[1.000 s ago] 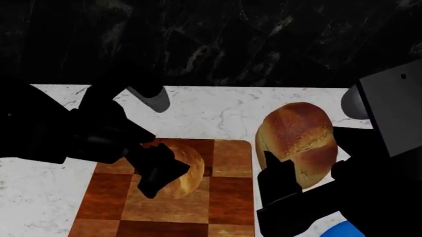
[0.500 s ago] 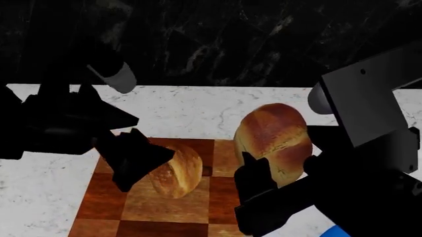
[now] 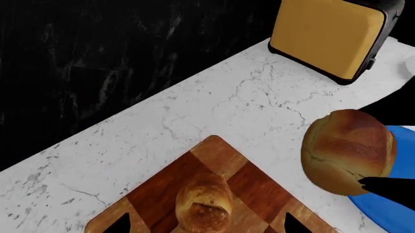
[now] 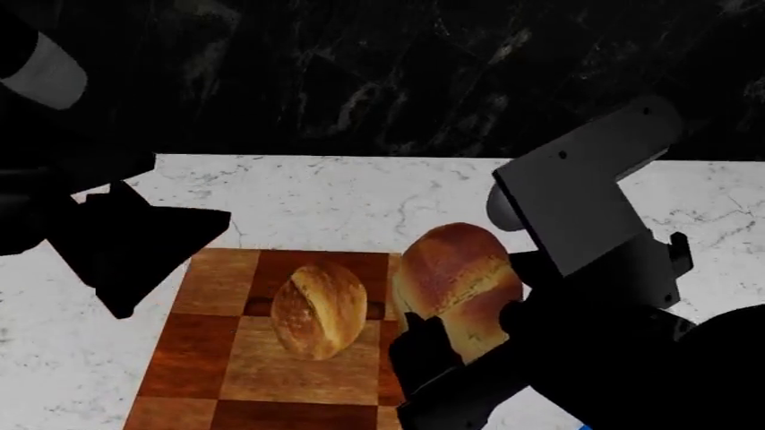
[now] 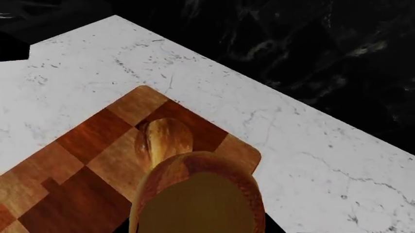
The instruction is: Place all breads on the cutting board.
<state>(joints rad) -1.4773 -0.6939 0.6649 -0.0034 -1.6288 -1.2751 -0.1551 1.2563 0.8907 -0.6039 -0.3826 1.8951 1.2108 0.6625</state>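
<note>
Wooden cutting board (image 4: 299,376), unlabelled breads (image 4: 319,309)

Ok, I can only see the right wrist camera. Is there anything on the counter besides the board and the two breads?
Observer: Yes. A yellow toaster stands at the back of the counter.
Operator: Anything else?
Observer: A blue plate lies beside the cutting board, on the side where your held bread hangs.
Operator: And where's the other arm?
Observer: The left end effector hangs open and empty at the board's left edge.
</note>
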